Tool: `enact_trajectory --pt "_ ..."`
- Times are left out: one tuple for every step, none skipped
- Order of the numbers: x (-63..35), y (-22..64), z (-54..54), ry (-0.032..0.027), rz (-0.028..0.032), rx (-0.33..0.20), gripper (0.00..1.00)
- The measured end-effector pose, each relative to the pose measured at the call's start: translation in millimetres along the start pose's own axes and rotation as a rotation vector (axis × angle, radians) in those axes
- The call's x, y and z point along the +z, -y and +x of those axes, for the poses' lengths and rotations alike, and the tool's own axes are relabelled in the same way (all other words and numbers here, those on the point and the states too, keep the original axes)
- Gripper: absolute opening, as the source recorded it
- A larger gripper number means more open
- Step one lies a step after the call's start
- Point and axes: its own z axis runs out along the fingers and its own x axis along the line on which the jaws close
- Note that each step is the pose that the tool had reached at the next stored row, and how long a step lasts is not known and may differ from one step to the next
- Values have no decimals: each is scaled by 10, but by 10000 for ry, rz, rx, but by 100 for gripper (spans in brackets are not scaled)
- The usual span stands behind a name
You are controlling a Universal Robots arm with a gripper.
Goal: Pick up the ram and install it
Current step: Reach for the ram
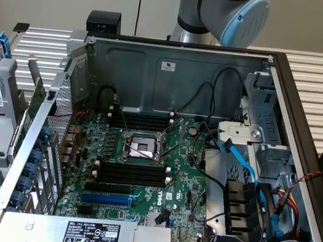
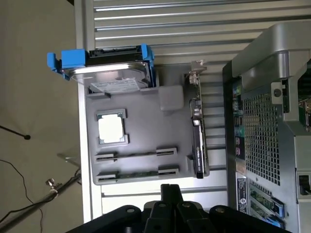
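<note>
My pincer (image 2: 170,190) hangs pressed shut with nothing between its tips, above a grey parts tray (image 2: 165,99) on the slatted tabletop (image 2: 194,19). The ram (image 2: 137,173) is the thin green stick standing on its long edge in the tray groove nearest my pincer. A second stick (image 2: 136,154) sits in the groove just beside it. I judge the grooves hold the sticks edge-up so a narrow pinch can take them by the top edge.

Other parts share the tray: a loose processor (image 2: 112,130) in its own recess, a hard drive (image 2: 109,73) in a blue carrier, and an expansion card (image 2: 197,141) standing on edge just past the ends of the sticks — the closest thing to crowd a grasp.

In the exterior view my arm (image 1: 230,8) rises at twelve o'clock, behind the open computer case (image 1: 175,74). The case lies on its side so the motherboard (image 1: 182,180) faces up. The processor socket (image 1: 143,148) is at the board's middle, with black memory slots (image 1: 131,174) at its six o'clock and more at twelve; they look empty. A blue expansion slot (image 1: 105,198) lies further toward six. The tray sits at nine o'clock — the exterior view's left — and the case's perforated wall (image 1: 54,134) stands between it and the board. A blue cable (image 1: 247,166) loops at three o'clock, well apart from the slots.
</note>
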Motion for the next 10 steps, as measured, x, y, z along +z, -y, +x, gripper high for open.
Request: enact_trajectory --pt "2 2 30 -5 1 1 11" --pt "3 4 57 -11 0 1 11" --pt "5 6 84 -16 1 2 11" --pt "8 8 110 -20 2 1 11" --pt "11 10 144 -20 1 2 11" --pt "14 11 173 -22 2 2 11" --pt "16 13 195 -26 2 3 11" --pt "17 14 215 -32 2 2 11" --pt "19 16 237 -36 2 2 11" --pt "21 18 257 -40 3 3 11"
